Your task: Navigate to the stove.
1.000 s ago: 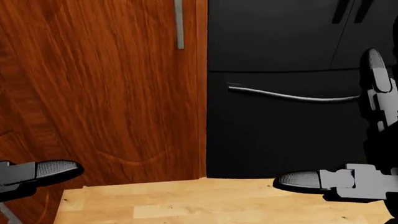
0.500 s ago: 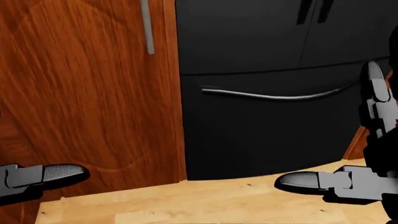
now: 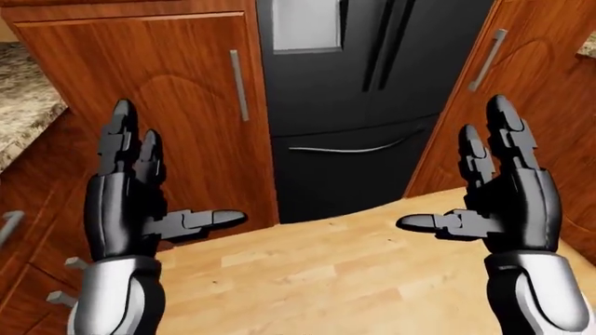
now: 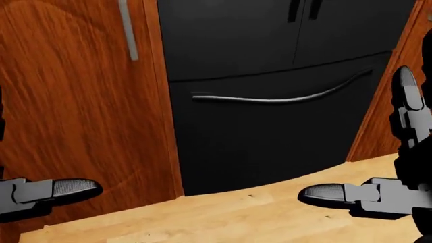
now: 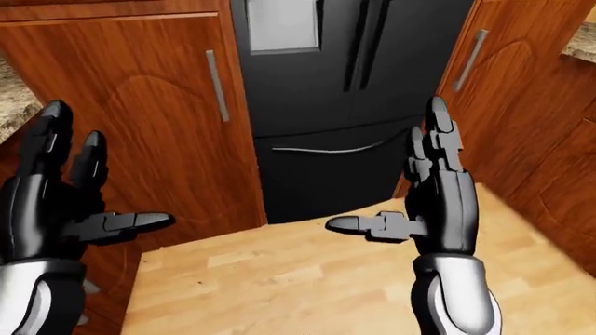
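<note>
In the left-eye view, a granite counter [image 3: 23, 105] edges in at nine o'clock beside a wooden cabinet door [image 3: 177, 105] with a metal handle [image 3: 240, 85]. The left hand [image 3: 131, 202] is raised at seven o'clock, fingers spread wide, holding nothing. A black refrigerator [image 3: 358, 91] fills twelve o'clock above the light wood floor [image 3: 316, 279]. The right hand [image 3: 503, 199], at four o'clock, is equally splayed and empty. The stove appears in no view.
</note>
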Tool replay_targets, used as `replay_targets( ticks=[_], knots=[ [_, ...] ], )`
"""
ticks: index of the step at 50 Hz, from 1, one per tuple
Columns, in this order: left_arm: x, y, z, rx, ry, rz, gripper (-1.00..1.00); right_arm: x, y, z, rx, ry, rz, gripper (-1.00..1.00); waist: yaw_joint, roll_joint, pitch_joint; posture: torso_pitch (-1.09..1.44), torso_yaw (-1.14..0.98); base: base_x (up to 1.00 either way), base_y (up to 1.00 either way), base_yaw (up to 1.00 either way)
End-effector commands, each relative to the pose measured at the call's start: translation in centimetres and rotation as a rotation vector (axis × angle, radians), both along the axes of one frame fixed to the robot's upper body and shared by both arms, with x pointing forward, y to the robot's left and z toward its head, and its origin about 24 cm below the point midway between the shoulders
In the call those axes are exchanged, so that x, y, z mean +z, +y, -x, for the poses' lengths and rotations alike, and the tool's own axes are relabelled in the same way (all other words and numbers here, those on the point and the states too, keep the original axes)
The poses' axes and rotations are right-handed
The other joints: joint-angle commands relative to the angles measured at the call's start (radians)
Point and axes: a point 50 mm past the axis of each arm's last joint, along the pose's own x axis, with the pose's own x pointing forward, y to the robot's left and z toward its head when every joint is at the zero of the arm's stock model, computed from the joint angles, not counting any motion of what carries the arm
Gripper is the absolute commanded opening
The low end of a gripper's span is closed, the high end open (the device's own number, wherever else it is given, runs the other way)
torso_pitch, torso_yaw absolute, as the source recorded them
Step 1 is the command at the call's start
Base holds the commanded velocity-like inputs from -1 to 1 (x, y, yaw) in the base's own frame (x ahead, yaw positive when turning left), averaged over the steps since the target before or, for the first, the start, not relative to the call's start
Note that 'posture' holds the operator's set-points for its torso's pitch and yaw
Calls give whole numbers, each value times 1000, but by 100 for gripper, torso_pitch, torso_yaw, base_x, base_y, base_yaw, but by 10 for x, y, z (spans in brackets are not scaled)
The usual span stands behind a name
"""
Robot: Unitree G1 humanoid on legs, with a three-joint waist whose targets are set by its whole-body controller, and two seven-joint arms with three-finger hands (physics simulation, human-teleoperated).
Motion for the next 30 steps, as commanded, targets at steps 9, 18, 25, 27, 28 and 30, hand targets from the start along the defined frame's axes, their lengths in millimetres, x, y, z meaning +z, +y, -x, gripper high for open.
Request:
replay_targets(
  ticks=[9, 18, 25, 27, 28, 30],
  knots=[
    [13, 2, 4, 24, -86, -23, 100, 14, 3, 5, 16, -88, 10, 100, 17, 85, -7, 0, 0, 0, 0, -20],
    [12, 2, 2, 21, -84, -22, 100, 16, 6, 5, 21, -90, 22, 100, 12, 25, -6, 0, 0, 0, 0, -23],
    [11, 2, 3, 24, -83, -24, 100, 11, 5, 4, 21, -83, 21, 100, -4, -11, -18, 0, 0, 0, 0, -32],
    [11, 2, 3, 26, -84, -26, 100, 11, 6, 4, 22, -83, 20, 100, 0, 11, -7, 0, 0, 0, 0, -41],
    [10, 2, 3, 27, -85, -29, 100, 10, 5, 4, 20, -84, 20, 100, 2, 23, 1, 0, 0, 0, 0, -41],
    [11, 3, 3, 29, -87, -29, 100, 11, 5, 5, 18, -85, 19, 100, 5, 47, 10, 0, 0, 0, 0, -41]
  ],
)
